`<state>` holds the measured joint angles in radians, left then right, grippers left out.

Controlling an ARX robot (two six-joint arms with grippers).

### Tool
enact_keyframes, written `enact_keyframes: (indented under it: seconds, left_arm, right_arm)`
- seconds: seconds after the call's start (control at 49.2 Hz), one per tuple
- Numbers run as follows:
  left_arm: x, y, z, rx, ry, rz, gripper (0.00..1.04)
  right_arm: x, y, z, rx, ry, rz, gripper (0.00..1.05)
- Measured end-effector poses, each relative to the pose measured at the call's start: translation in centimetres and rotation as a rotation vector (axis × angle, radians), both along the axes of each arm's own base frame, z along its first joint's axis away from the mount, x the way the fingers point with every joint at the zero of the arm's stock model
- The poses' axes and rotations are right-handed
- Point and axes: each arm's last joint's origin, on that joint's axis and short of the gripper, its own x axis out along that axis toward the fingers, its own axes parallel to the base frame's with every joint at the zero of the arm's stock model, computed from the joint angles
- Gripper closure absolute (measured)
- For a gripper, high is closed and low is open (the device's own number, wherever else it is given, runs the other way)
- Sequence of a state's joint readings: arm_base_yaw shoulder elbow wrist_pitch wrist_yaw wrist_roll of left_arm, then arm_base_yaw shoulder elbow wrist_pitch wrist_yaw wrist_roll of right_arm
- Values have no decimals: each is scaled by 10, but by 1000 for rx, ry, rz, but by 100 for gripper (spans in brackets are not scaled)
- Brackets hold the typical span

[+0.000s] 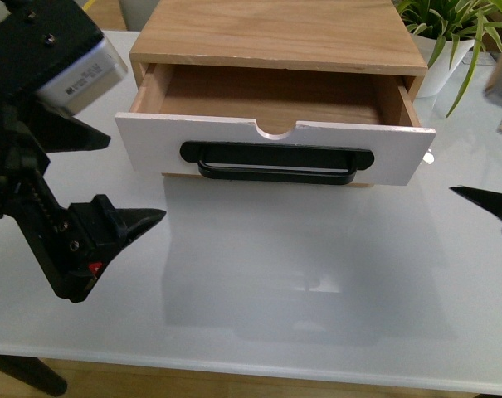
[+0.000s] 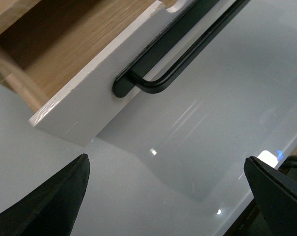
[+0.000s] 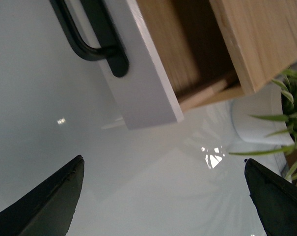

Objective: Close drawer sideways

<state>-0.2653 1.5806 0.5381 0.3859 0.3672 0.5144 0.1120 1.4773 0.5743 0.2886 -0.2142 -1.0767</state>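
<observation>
The drawer [image 1: 151,141] has a white front, a black bar handle [image 1: 275,162] and a semicircular notch in its top edge. It stands pulled out of the wooden cabinet [image 1: 284,33], and its inside is empty. My left gripper [image 1: 134,178] is open in front of the drawer's left end, apart from it. My right gripper [image 1: 483,157] is open off the drawer's right end, mostly cut by the frame edge. The left wrist view shows the open gripper [image 2: 165,160] over bare table below the drawer front [image 2: 89,103]. The right wrist view shows the open gripper [image 3: 164,160] below the drawer's corner [image 3: 138,78].
The cabinet stands at the back of a glossy white table [image 1: 300,274]. A green plant in a white pot [image 1: 441,66] stands right of the cabinet and also shows in the right wrist view [image 3: 256,118]. The table's front edge is near the bottom of the front view.
</observation>
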Motion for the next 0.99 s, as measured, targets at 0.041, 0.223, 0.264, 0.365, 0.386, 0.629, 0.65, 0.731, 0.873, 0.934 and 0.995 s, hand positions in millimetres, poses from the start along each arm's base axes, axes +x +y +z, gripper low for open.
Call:
enact_keyframes:
  seconds: [0.041, 0.223, 0.264, 0.365, 0.386, 0.629, 0.65, 0.731, 0.873, 0.934, 0.995]
  left_arm:
    - [3, -1, -2, 8, -4, -26, 9]
    - [14, -10, -10, 19, -32, -165, 9]
    - [15, -12, -10, 19, -38, -184, 9]
    - [17, -17, -9, 16, -52, -225, 9]
    - [17, -17, -9, 15, -53, -230, 9]
    - [15, -26, -7, -7, -62, -328, 9]
    - [14, -26, -8, -8, -60, -335, 9]
    - [13, -28, -9, -8, -57, -356, 9]
    - [15, -32, -14, 3, -46, -378, 9]
    - [16, -34, -15, 2, -43, -387, 9]
    - [18, -37, -16, 0, -41, -396, 9]
  right_arm:
    - [3, 5, -2, -15, 9, 27, 9]
    - [16, 34, -14, -98, 64, 168, 9]
    - [17, 38, -16, -107, 70, 186, 9]
    - [20, 47, -18, -123, 76, 226, 9]
    - [20, 49, -18, -125, 76, 231, 9]
    - [19, 68, -16, -133, 86, 323, 9]
    - [19, 70, -16, -134, 89, 331, 9]
    - [18, 75, -20, -141, 99, 362, 9]
    - [21, 82, -27, -143, 124, 390, 9]
    - [22, 84, -29, -143, 129, 395, 9]
    - [23, 84, -31, -144, 137, 399, 9]
